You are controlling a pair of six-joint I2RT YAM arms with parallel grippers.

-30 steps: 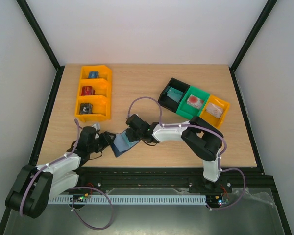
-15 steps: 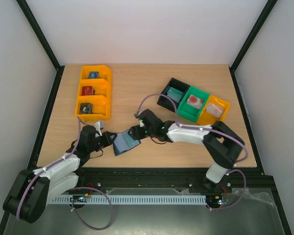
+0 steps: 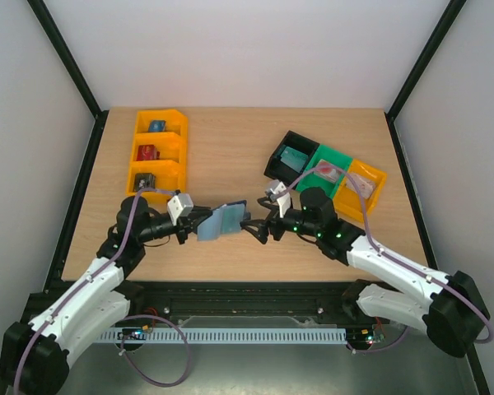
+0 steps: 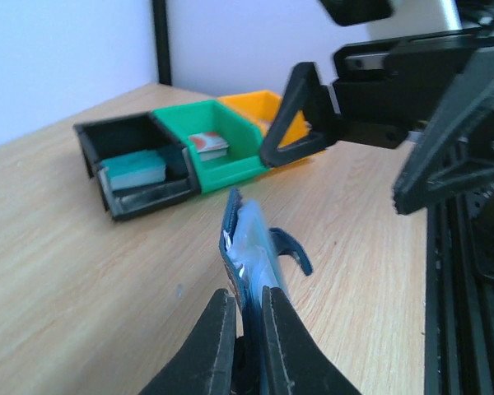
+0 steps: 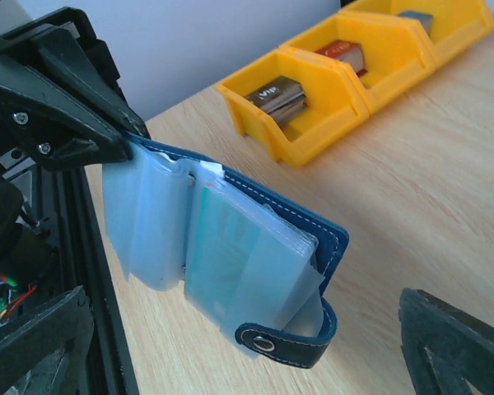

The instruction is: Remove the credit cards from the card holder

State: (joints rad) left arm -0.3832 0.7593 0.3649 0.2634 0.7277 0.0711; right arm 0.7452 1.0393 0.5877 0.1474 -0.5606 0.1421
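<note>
**Hidden and cut-off parts**

The card holder's (image 5: pixel 259 234) gripped edge is hidden between the closed fingers of the left pincer (image 4: pixel 247 298). Cloudy sleeves (image 5: pixel 148 222) veil the credit cards (image 5: pixel 239 251), so their number is unclear. The lower edge of its own wrist view cuts off the fingers of the right pincer (image 3: pixel 256 229).

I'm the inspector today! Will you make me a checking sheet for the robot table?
Surface: wooden table, no spills seen.
Job's things: card holder held open off the table; credit cards inside its clear sleeves.
Clutter: yellow bins at left; black, green and orange bins at right, small items inside.
Hands: left hand shut on the card holder; right hand open beside it.
Cables: purple cables loop along both arms.
Surroundings: white walls, black frame.
</note>
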